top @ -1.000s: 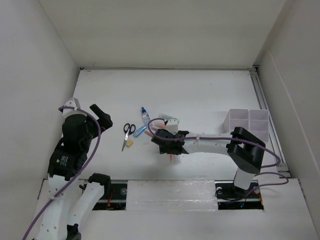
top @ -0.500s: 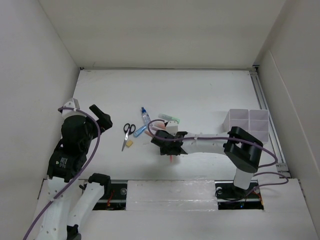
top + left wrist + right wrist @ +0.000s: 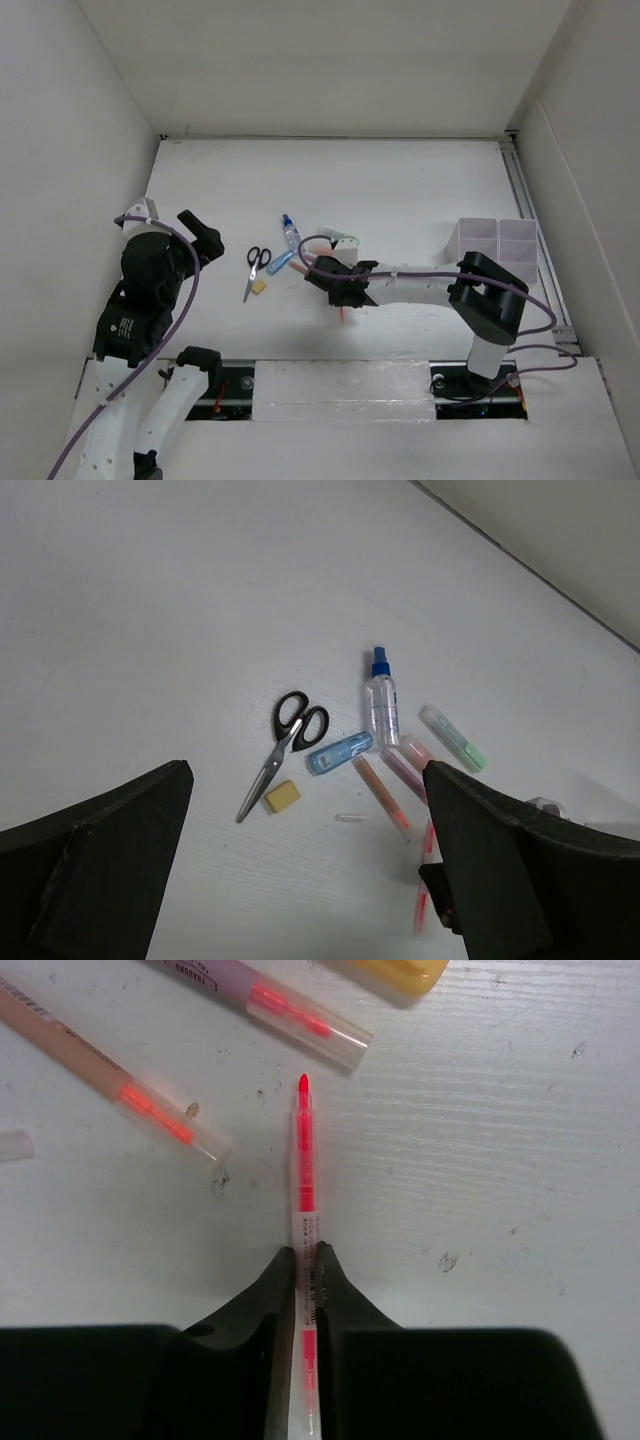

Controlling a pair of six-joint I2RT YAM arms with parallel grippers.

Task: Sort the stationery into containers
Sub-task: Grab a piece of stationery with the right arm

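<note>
My right gripper (image 3: 307,1260) is shut on a thin orange-red pen (image 3: 304,1175) that lies flat on the table, its tip pointing away from the jaws. In the top view this gripper (image 3: 340,290) sits low at the edge of the stationery pile. Black-handled scissors (image 3: 290,735), a yellow eraser (image 3: 282,797), a clear spray bottle (image 3: 381,698) with a blue head, a blue marker (image 3: 340,753), a green marker (image 3: 453,739) and an orange marker (image 3: 380,790) lie on the table. My left gripper (image 3: 305,880) hangs open above them at the left (image 3: 200,235), holding nothing. The containers (image 3: 500,245) stand at the right.
Two more markers, an orange one (image 3: 110,1075) and a purplish one (image 3: 270,1005), lie just beyond the held pen. A small clear cap (image 3: 351,818) lies loose beside the eraser. White walls enclose the table on three sides.
The right gripper's jaws have closed from partly open onto the orange-red pen. The left arm has stayed still.
</note>
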